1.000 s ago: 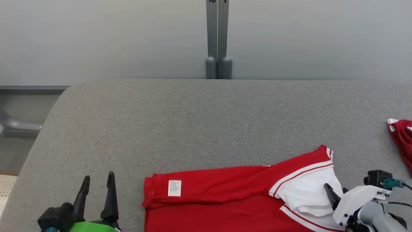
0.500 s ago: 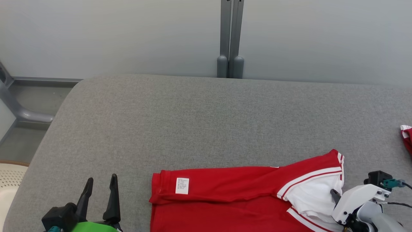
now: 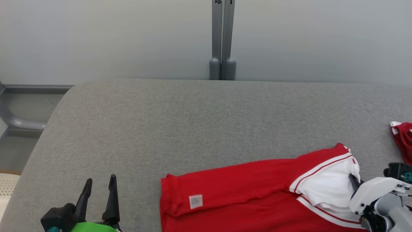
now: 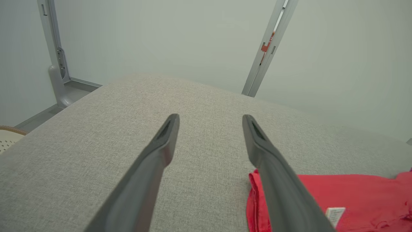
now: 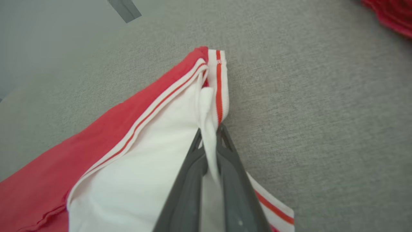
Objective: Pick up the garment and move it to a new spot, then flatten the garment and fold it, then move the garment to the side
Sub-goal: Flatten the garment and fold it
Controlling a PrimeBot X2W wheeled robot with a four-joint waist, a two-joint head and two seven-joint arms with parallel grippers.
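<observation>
The left gripper (image 3: pixel 100 178) hovers spread wide and empty over the grey cushion (image 3: pixel 193 122). A grey post (image 3: pixel 222 38) stands behind. Near the gripper lies the red shirt (image 3: pixel 244 190). The right gripper (image 5: pixel 210 134) is clamped on its white fold. Another red cloth (image 3: pixel 402 138) lies apart at far right.

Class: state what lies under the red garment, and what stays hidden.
The red garment lies on the grey fabric surface, which shows beyond its edges. The part of the surface beneath it is covered.

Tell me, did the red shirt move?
Yes. Against the grey post, the red shirt has slid toward the robot's right, nearer the other red cloth.
</observation>
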